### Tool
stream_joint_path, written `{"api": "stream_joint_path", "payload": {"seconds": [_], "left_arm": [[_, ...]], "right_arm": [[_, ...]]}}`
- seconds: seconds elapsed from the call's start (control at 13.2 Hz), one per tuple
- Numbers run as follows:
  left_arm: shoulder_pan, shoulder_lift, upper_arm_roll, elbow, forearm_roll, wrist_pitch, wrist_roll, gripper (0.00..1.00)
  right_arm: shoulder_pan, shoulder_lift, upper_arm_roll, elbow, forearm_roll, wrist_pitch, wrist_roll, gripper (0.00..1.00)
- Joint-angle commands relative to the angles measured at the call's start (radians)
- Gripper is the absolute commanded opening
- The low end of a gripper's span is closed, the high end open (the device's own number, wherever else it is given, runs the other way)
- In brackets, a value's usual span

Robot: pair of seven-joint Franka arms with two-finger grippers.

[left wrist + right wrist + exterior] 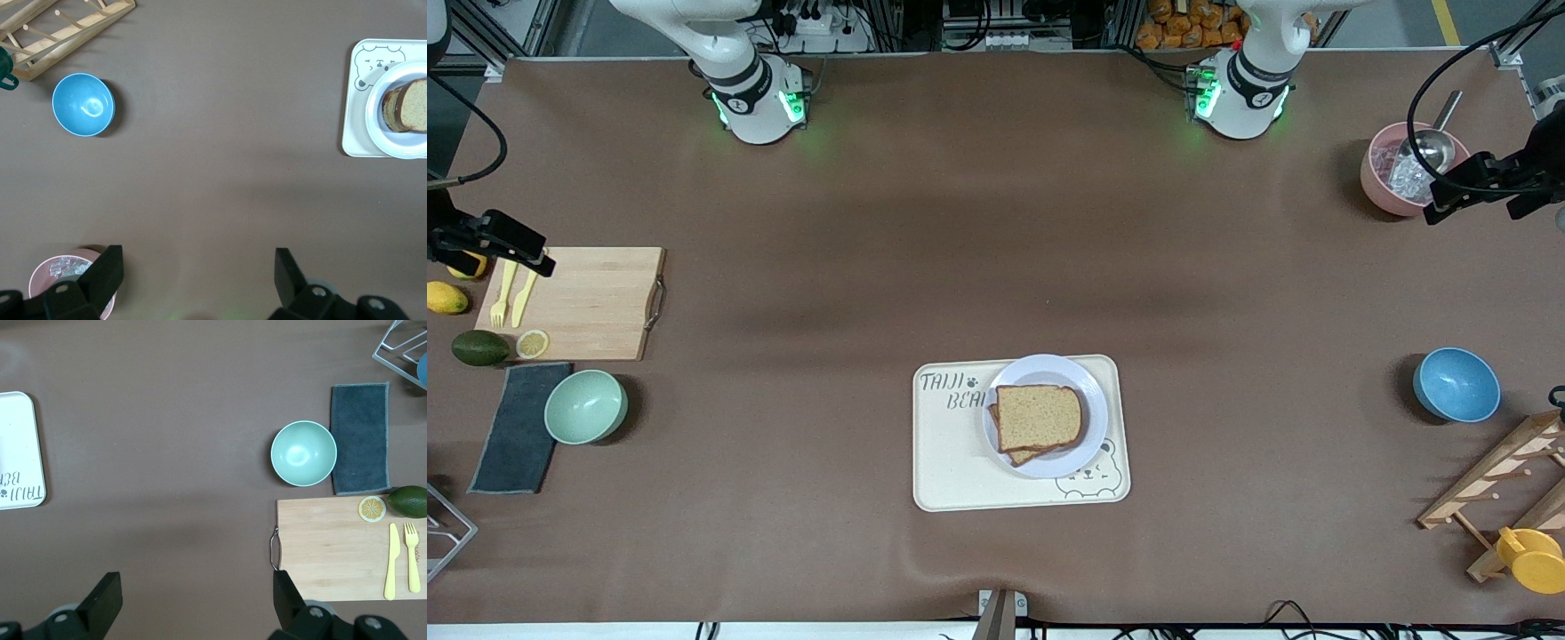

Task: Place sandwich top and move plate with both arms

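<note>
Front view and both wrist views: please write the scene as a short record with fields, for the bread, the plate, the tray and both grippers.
bread: top slice lies on a lower slice, both on the plate
plate: plate sits on the tray
tray: tray is on the table, nearer the front camera than both arm bases
left gripper: left gripper open, holds nothing, up beside the pink bowl
right gripper: right gripper open, holds nothing, up over the cutting board
</note>
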Motion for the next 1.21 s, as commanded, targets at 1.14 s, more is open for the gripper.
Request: {"api": "stream_joint_path", "payload": {"seconds": [1.14], "left_arm": [[-0.077,-0.036,0.051,-0.026,0.025,0.012,0.0,1.0]], "right_arm": [[-0.025,0.012,0.02,0.012,0.006,-0.008,0.008,1.0]]}}
